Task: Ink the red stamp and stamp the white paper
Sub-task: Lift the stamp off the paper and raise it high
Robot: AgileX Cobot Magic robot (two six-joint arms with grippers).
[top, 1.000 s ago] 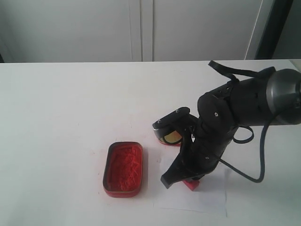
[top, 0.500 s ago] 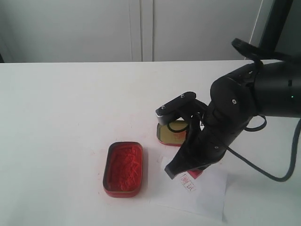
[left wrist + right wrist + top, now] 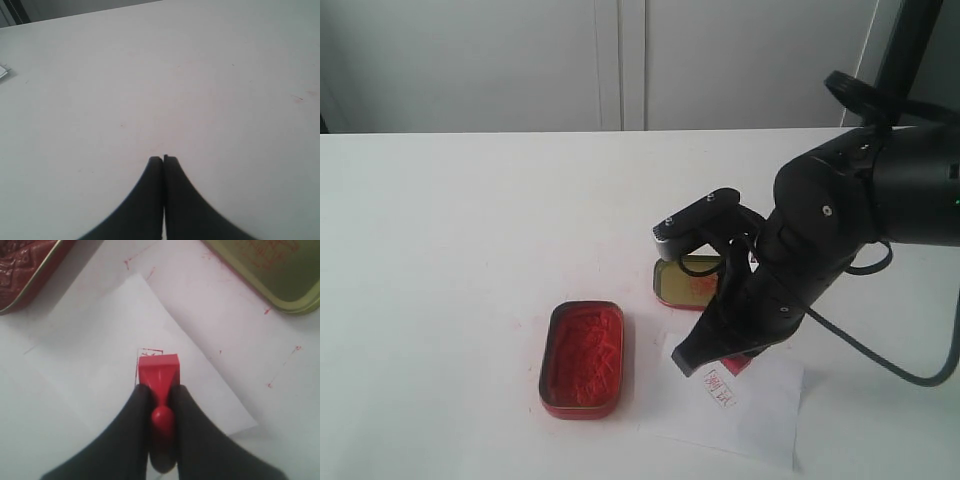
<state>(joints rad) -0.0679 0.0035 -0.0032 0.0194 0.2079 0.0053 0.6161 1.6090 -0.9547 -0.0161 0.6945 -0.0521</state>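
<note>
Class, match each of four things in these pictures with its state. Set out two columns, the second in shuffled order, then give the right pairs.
Column one
1 red stamp
2 white paper
3 red tin
4 left gripper

Column two
a shut on nothing
b bears a small red print
c full of red paste
d held by the right gripper

Pairs: 1-d, 2-b, 3-c, 4-a

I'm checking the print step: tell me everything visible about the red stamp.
The red stamp looks like glossy plastic: a square block base tapering to a short handle with a round knob. The right pincer clamps the handle. It is held base-down over the white paper, apparently clear of it, beside a red print.
</note>
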